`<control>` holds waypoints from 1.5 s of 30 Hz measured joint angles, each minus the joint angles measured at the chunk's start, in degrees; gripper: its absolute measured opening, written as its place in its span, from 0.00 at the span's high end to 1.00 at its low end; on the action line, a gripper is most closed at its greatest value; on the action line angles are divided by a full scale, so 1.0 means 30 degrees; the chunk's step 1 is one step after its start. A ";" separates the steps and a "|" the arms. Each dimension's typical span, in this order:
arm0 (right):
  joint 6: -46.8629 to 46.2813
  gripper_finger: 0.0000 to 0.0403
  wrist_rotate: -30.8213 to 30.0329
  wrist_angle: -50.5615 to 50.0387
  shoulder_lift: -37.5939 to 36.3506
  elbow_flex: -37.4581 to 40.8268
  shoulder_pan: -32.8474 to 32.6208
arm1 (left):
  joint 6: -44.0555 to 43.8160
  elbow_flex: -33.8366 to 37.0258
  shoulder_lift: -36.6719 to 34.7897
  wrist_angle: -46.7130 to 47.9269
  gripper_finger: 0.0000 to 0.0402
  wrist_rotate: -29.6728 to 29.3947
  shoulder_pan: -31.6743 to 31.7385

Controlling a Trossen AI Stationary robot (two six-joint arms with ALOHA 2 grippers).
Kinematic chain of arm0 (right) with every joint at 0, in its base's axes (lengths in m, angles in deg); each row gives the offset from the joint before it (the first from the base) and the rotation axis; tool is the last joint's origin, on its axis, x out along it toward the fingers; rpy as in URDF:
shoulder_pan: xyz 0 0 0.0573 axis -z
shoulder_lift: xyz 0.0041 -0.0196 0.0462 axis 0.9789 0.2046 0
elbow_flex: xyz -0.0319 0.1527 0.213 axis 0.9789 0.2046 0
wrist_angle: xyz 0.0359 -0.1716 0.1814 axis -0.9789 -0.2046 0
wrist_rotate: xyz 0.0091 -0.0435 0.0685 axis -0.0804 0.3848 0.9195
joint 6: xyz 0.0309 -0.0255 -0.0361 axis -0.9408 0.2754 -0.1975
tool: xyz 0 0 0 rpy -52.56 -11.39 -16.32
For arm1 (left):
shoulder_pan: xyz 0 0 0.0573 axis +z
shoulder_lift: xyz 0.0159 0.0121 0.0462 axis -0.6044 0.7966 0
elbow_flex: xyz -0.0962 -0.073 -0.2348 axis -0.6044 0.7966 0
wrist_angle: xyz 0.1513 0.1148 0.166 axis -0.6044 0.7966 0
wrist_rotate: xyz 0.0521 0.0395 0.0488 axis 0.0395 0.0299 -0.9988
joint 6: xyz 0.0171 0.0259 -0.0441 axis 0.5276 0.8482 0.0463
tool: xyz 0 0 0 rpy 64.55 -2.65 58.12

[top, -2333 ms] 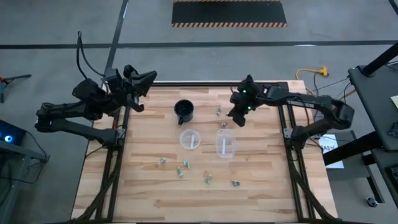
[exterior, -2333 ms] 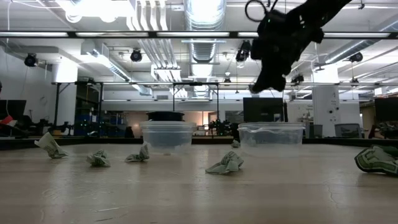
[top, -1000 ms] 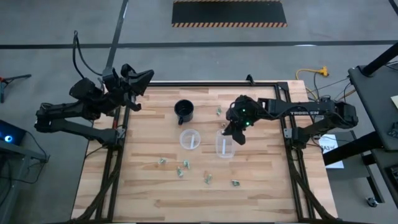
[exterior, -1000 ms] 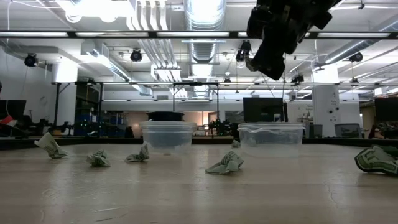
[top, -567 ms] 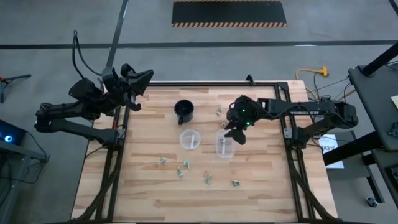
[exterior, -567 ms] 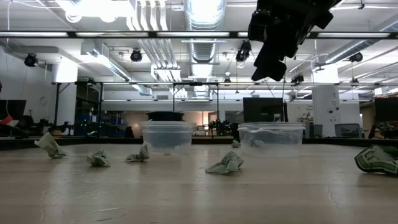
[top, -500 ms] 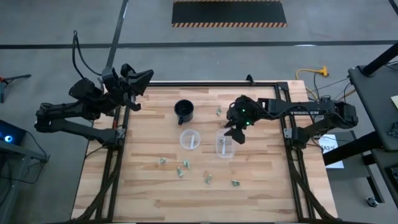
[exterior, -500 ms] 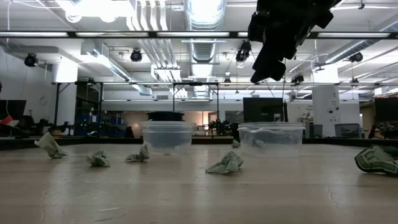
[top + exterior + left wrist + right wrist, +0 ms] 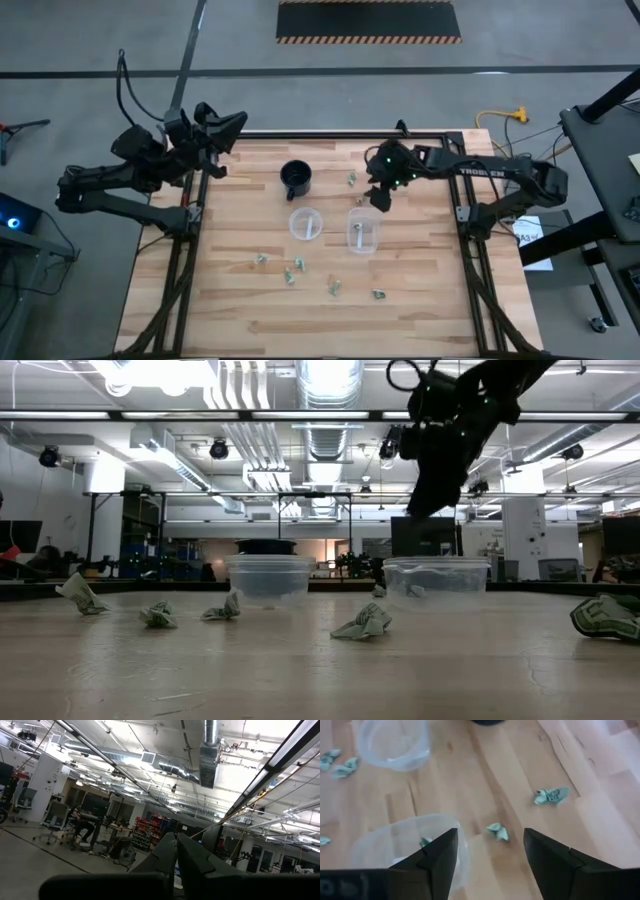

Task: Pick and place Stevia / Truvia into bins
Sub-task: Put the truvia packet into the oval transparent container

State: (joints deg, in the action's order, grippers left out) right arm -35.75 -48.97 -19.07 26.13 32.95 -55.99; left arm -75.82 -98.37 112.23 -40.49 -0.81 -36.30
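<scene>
Packet dropped, right pincer drawn back
A Stevia packet [image 9: 425, 841] now lies inside the right clear cup [image 9: 362, 230]. The right pincer [image 9: 379, 197], released and empty, still hovers near the right clear cup; left pincer [image 9: 222, 128] stays clenched at the counter's far corner.

I'm looking down on a light wooden table [image 9: 420, 300]. On it stand a black mug [image 9: 296, 179] and two clear plastic cups [image 9: 306, 222] [image 9: 363, 230], side by side. Crumpled green-and-white sweetener packets [image 9: 293, 270] lie scattered nearer me, two more [image 9: 352, 179] beyond the cups.
</scene>
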 joint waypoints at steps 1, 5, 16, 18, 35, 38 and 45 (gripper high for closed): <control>0.0226 0.46 0.0321 -0.0004 0.0232 -0.0028 0.0350 | 0.0000 0.0000 0.0000 0.0002 1.00 0.0000 -0.0001; 0.1556 0.46 0.0969 -0.0023 0.1394 -0.0388 0.1316 | 0.0000 0.0000 0.0000 -0.0006 1.00 0.0000 0.0001; 0.4274 0.46 0.1812 -0.0757 0.5730 -0.4353 0.2470 | 0.0000 -0.0037 -0.0058 -0.0006 1.00 0.0000 0.0006; 0.4821 0.46 0.1992 -0.1353 0.6613 -0.5364 0.2573 | -0.0007 -0.0036 -0.0044 -0.0013 1.00 0.0000 0.0003; 0.6620 0.47 0.2006 -0.3133 0.9504 -0.7456 0.3495 | -0.0022 -0.0080 -0.0162 -0.0013 1.00 0.0000 0.0002; 0.6739 0.47 0.1946 -0.3066 0.9741 -0.7419 0.3480 | -0.0015 -0.0080 -0.0142 -0.0006 1.00 0.0000 0.0001; 0.6594 0.47 0.1882 -0.3002 1.0910 -0.7498 0.3480 | -0.0015 -0.0080 -0.0124 -0.0010 1.00 0.0000 0.0004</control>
State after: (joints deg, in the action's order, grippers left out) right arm -15.97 -43.32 -28.08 58.86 10.45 -45.55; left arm -75.87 -98.61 111.86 -40.53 -0.81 -36.29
